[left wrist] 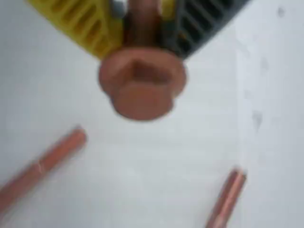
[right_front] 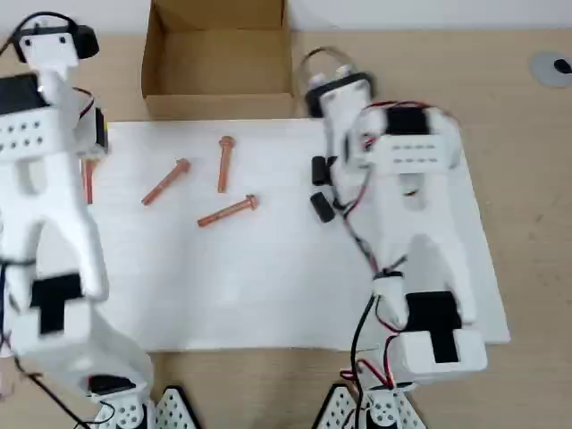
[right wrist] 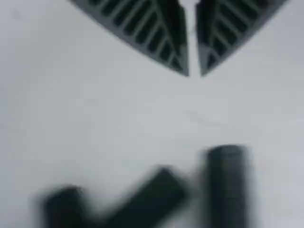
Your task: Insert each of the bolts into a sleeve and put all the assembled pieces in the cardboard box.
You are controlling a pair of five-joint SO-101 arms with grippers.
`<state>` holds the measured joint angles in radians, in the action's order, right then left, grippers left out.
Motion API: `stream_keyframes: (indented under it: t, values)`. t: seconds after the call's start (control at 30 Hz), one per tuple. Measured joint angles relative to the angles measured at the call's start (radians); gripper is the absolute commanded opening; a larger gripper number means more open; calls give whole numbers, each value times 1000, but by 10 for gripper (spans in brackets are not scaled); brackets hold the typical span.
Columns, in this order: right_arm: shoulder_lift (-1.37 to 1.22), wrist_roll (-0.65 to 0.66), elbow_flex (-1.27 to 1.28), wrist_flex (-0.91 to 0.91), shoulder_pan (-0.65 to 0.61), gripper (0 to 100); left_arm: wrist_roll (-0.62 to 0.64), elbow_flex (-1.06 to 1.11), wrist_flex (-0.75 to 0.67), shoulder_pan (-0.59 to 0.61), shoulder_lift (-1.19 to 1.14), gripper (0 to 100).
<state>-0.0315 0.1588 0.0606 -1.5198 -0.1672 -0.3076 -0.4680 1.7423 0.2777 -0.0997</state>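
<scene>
A bolt [left wrist: 141,83] of copper colour is clamped by its shank in the left gripper [left wrist: 142,26], whose yellow and black fingers are closed tight on it, with the head turned toward the wrist camera. In the high view this bolt is seen upright at the left edge of the white sheet [right_front: 268,286], partly covered by the left arm. Three loose bolts [right_front: 224,164] are spread on the sheet to its right, apart from one another, and the cardboard box [right_front: 217,100] is set open just beyond the sheet's far edge. Two black sleeves [right_front: 322,206] are made out in the high view beside the right arm, whose body and cables hide part of them. Three sleeves are shown lying near each other in the right wrist view. There the right gripper [right wrist: 192,71] is seen above them, its dark fingers drawn together to a narrow slit with nothing held. Two of the loose bolts are also caught in the left wrist view, below the held one.
</scene>
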Motion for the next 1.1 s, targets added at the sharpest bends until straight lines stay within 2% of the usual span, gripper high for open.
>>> stream_keyframes:
  t: [0.1, 0.23, 0.43, 0.57, 0.73, 1.1]
  values:
    - [0, 11, 32, 32, -95, 12, 0, 192, -17, -5, 189, 11]
    - [0, 12, 35, 51, -184, 12, -2, 502, -132, -14, 462, 10]
    - [0, 14, 44, 57, -195, 29, 8, 1000, -310, -14, 887, 9]
    - [0, 17, 91, 98, -195, 70, 57, 1226, -377, -14, 1114, 8]
    - [-12, 17, 133, 153, -195, 71, 100, 1359, -416, -14, 1309, 8]
    - [-178, 11, 129, 222, -112, 72, 109, 1438, -416, -14, 1536, 7]
